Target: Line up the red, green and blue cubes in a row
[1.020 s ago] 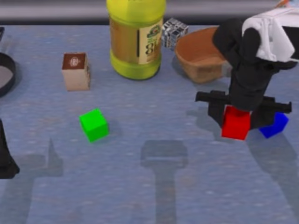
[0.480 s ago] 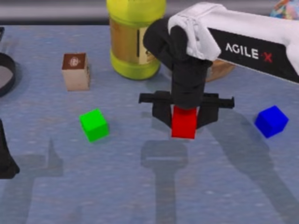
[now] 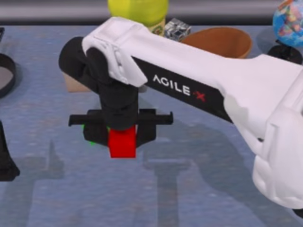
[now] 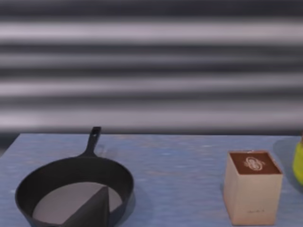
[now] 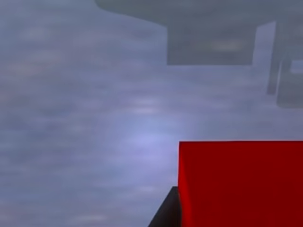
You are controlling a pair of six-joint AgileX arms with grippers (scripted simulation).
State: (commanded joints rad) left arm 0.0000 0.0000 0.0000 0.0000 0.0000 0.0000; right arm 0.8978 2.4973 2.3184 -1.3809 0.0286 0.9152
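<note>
My right gripper point(image 3: 121, 137) is shut on the red cube point(image 3: 122, 144) and holds it above the left-centre of the table. Just to its left, only thin slivers of the green cube point(image 3: 88, 141) show past the black jaw. In the right wrist view the red cube point(image 5: 241, 184) fills the corner beside one dark finger point(image 5: 165, 215), with blue table below. The blue cube is hidden under the outstretched white right arm. My left gripper point(image 3: 5, 163) sits parked at the table's left edge.
A yellow bottle point(image 3: 137, 12), a checkered puzzle cube point(image 3: 174, 28), a brown bowl point(image 3: 222, 41) and a globe point(image 3: 289, 21) stand along the back. A black pan point(image 4: 75, 189) lies at the far left, with the beige brown-topped block point(image 4: 251, 187) near it.
My right arm has swept left across the table carrying the red cube, from beside the blue cube to right next to the green cube. It now covers the blue cube.
</note>
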